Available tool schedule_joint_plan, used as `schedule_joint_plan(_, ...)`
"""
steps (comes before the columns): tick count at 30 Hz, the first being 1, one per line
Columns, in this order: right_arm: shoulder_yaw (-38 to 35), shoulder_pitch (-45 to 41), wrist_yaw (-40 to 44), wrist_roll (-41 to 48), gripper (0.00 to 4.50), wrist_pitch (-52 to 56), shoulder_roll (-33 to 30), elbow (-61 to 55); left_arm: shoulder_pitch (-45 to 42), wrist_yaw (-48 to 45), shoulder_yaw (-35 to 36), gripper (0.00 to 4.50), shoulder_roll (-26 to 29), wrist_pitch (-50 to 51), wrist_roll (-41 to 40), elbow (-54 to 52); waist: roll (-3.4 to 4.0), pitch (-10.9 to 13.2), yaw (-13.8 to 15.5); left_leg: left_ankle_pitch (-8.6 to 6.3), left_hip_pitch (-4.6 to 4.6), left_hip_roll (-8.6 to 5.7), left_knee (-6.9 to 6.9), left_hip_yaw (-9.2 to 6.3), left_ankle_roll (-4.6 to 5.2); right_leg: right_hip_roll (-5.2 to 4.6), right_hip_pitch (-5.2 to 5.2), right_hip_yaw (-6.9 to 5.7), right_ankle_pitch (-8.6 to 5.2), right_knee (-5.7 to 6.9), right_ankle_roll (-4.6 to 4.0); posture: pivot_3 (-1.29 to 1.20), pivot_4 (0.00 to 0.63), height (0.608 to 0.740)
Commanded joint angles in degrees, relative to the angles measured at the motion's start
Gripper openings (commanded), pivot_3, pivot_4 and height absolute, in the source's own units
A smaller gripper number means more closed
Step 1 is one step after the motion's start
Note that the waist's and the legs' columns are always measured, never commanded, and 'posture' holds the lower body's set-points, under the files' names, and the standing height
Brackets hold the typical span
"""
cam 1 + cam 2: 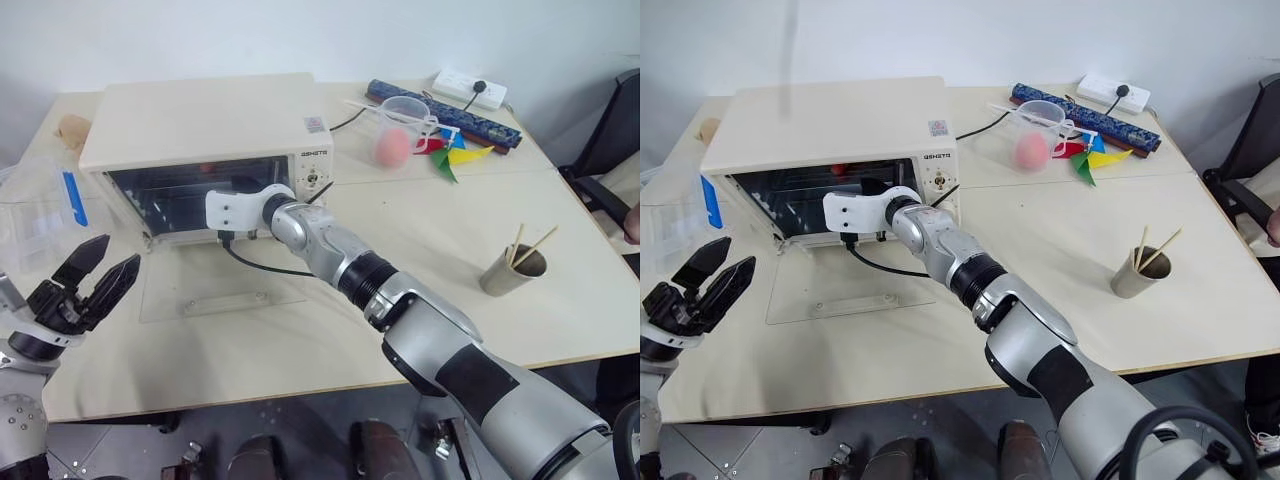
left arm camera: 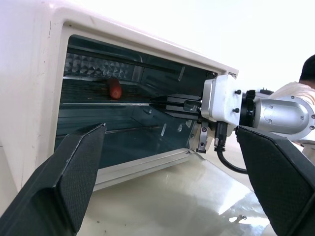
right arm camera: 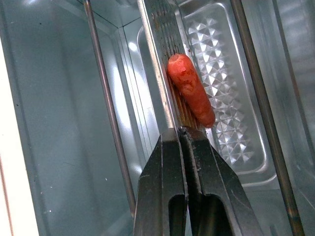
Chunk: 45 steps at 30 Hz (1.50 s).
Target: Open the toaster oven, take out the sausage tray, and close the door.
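Right gripper [image 3: 183, 135], two black fingers pressed together on the front lip of the sausage tray [image 3: 224, 93], a shallow rectangular silver metal tray with a ridged bottom, seated on the rails inside the oven cavity. The thin rim passes between the fingertips, so the grip reads as closed on the tray edge, just to the right of the one red sausage [image 3: 191, 89] lying loose on the ridges.

Handling, as a judgement: the tray is stiff, thin and light, with a smooth and possibly greasy rim that could slip from a narrow pinch; the sausage can roll if the tray tilts, so a level, straight pull along the rails suits it. The centre of the front lip is the sensible hold, though the one taken here is right of centre.

Around the tray stands the toaster oven [image 1: 200, 120], a cream-white boxy countertop oven with a knobbed control panel on its right side. Its door [image 1: 215, 290], a clear glass panel, lies fully lowered, flat on the pale surface [image 1: 440, 230] in front.

Left gripper [image 1: 92, 275], black fingers spread wide and empty, hovers to the oven's left, near a clear plastic box with a blue clasp [image 1: 45, 205].
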Motion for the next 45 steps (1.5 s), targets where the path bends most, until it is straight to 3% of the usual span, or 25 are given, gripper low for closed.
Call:
schedule_joint_plan(1,-0.3,0.0,0.3,-0.9,0.05,0.5,0.2,-7.0,-1.6,0.2,-0.4,4.50,1.1,-0.3,0.2,0.2,0.00,0.0,-0.1,0.00,-0.01,0.00,-0.01,-0.02,0.00,0.00,0.00,-0.01,0.00,0.00,0.00,0.00,0.150,0.740)
schedule_joint_plan(30,2.0,14.6,13.2,-5.7,0.05,4.8,-4.7,-35.5,-7.0,0.1,-3.6,4.50,2.0,-0.6,2.4,3.7,-0.02,0.0,-1.3,-0.01,-0.01,-0.01,-0.13,-0.16,-0.02,0.03,-0.01,-0.11,0.00,-0.01,0.00,0.00,0.150,0.740)
schedule_joint_plan(36,2.3,15.1,14.5,-7.0,0.05,6.1,-5.0,-35.7,-7.4,0.2,-3.9,4.50,2.2,-0.7,2.6,4.1,-0.02,0.0,-0.9,-0.01,0.00,-0.02,-0.11,-0.15,-0.03,0.03,0.01,-0.12,0.00,-0.01,0.00,0.00,0.150,0.740)
schedule_joint_plan(42,0.7,12.1,11.5,-7.8,1.63,8.4,-4.0,-32.0,-7.6,0.1,-3.9,4.50,2.2,-1.0,3.1,4.5,-0.02,0.0,-0.7,-0.01,0.00,-0.02,-0.07,-0.14,-0.03,0.03,0.01,-0.12,0.00,-0.01,0.00,0.00,0.150,0.740)
schedule_joint_plan(45,1.0,11.2,10.6,-7.8,1.63,8.5,-4.0,-30.1,-7.6,0.1,-3.8,4.50,2.1,-1.0,3.2,4.5,-0.02,0.0,-0.7,-0.01,0.00,-0.02,-0.07,-0.15,-0.03,0.03,0.02,-0.12,0.00,-0.01,0.00,0.00,0.150,0.740)
